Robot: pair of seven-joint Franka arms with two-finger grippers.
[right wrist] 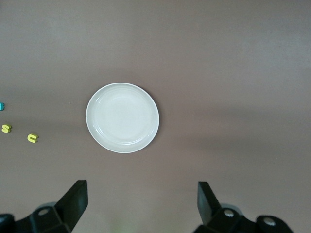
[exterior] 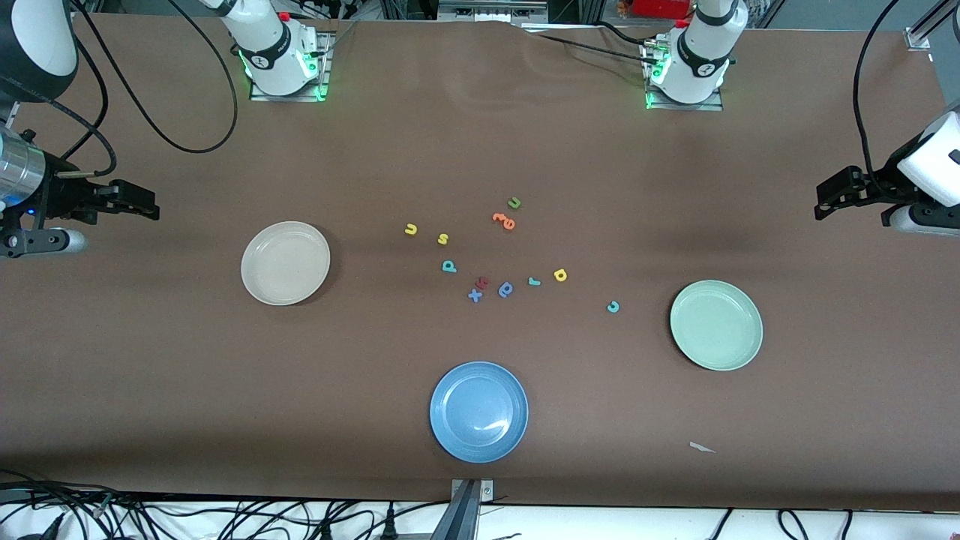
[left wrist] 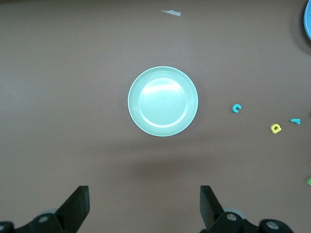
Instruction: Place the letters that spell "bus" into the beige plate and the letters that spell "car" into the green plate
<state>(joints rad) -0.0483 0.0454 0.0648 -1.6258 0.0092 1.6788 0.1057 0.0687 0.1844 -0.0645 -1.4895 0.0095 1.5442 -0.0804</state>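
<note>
The beige plate lies toward the right arm's end, the green plate toward the left arm's end. Between them lie the yellow "u", yellow "s", teal "b", teal "r", yellow "a" and teal "c". My right gripper hangs open and empty over the table's end beside the beige plate. My left gripper hangs open and empty over the end beside the green plate.
A blue plate sits nearest the front camera. Other letters lie among the task's: a green "u", orange letters, a blue "x", a dark red letter and a darker blue round-bowled letter. A paper scrap lies near the front edge.
</note>
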